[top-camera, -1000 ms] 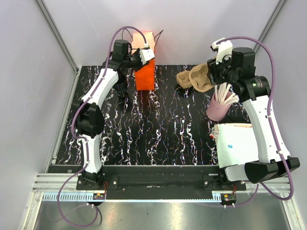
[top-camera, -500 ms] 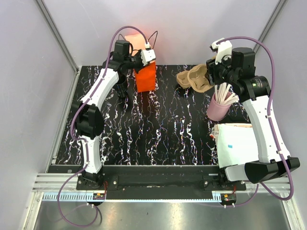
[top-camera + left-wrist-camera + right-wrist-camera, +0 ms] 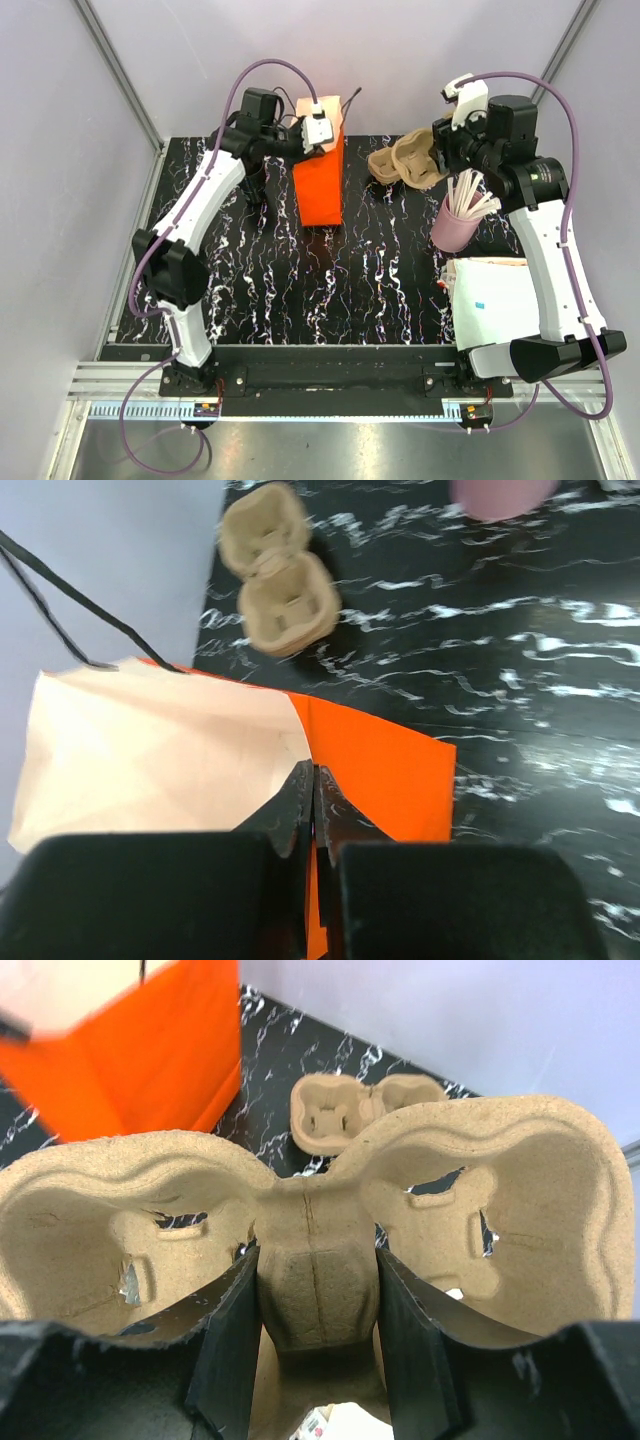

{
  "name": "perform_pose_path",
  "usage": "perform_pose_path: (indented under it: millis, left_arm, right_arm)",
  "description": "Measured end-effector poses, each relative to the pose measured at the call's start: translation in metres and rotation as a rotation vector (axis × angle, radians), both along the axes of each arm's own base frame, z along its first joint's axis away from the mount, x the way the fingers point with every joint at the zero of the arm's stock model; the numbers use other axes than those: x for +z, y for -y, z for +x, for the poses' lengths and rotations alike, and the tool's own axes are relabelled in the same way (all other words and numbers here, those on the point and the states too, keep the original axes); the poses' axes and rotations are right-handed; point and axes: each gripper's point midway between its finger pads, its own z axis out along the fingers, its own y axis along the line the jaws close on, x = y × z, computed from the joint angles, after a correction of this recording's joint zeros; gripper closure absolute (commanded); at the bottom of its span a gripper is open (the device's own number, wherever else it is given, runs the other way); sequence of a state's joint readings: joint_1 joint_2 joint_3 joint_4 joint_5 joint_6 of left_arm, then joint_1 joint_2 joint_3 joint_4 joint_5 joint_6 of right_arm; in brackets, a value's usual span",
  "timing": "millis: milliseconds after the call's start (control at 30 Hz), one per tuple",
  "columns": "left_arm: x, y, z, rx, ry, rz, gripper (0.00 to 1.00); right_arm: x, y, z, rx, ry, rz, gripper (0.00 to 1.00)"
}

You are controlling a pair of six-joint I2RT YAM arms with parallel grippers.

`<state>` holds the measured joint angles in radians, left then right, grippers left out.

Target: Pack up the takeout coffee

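One black coffee cup [image 3: 259,183] is standing on the desk [image 3: 300,290] just left of the orange bag [image 3: 320,190], half hidden by the left arm [image 3: 205,195]. Left fingers [image 3: 312,805] are pinching the bag's rim, fully closed; right fingers [image 3: 315,1300] are clasping a pulp tray [image 3: 520,1210], half open. Pulling the rim gently is looking wisest, avoiding tears.

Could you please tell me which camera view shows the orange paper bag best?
Top external: the whole orange bag shows, left gripper at its rim. Left wrist shows only the pinched rim, inside and one outer side; right wrist, one blurred corner.
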<state>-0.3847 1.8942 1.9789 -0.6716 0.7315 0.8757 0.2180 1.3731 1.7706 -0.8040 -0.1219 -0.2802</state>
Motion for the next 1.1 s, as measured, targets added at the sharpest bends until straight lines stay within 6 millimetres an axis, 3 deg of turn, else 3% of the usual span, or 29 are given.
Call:
perform_pose_path:
  millis: [200,400,567,733,967,1100]
  left_arm:
    - [0.005,0.016,-0.078,-0.156,-0.017,0.064,1.00]
    - [-0.015,0.022,-0.164,-0.315,-0.086,0.159,1.00]
    - [-0.027,0.020,-0.214,-0.412,-0.121,0.228,1.00]
    - [-0.026,0.005,-0.231,-0.426,-0.109,0.269,1.00]
    - [-0.021,-0.012,-0.239,-0.420,-0.075,0.309,0.92]
    - [-0.022,-0.015,-0.236,-0.409,-0.063,0.330,0.64]
  right_arm:
    - [0.024,0.003,0.002,-0.011,0.064,0.000,0.48]
    - [0.046,0.005,0.009,-0.022,0.124,-0.009,0.49]
    - [0.055,0.001,0.023,-0.014,0.141,-0.005,0.49]
    - [0.063,-0.013,0.028,0.022,0.153,-0.001,0.47]
    - [0.055,-0.061,0.022,0.145,0.126,-0.034,0.47]
    - [0.049,-0.070,0.033,0.158,0.106,-0.051,0.47]
